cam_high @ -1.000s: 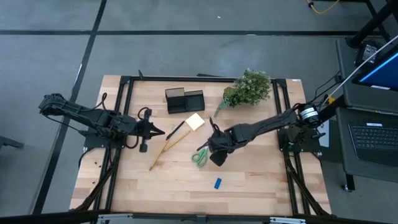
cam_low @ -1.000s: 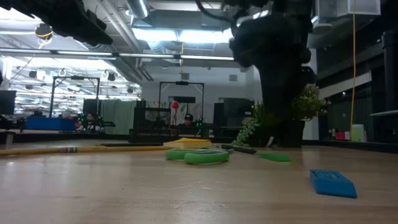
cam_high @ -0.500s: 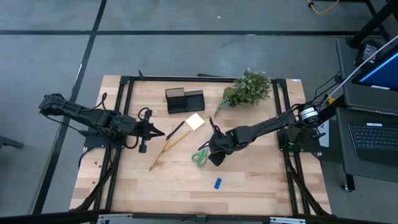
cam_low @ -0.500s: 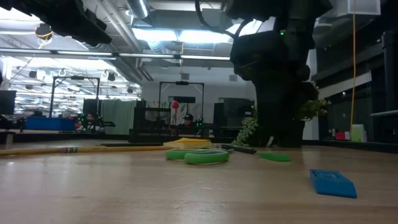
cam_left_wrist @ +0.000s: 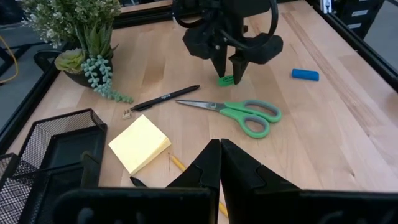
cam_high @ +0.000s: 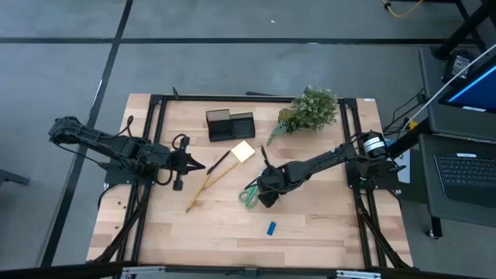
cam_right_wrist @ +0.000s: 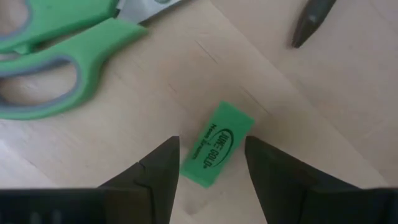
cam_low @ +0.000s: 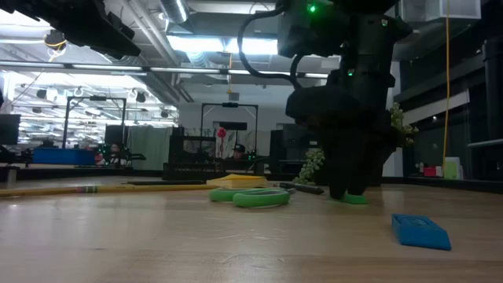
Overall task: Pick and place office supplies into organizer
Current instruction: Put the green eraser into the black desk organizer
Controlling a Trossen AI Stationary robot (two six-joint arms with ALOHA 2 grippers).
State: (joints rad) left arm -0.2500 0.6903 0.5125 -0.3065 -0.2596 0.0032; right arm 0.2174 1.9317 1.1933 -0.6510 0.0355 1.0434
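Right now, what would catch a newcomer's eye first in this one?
The right gripper is down at mid-table, its open fingers astride the small green piece. The green-handled scissors lie just beside it. The left gripper waits shut at the table's left.

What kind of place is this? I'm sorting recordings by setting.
Likely a robotics lab or workshop: a wooden table in a black frame on a bare grey floor, a laptop on a cart beside it, and an open hall with ceiling strip lights and more rigs behind.
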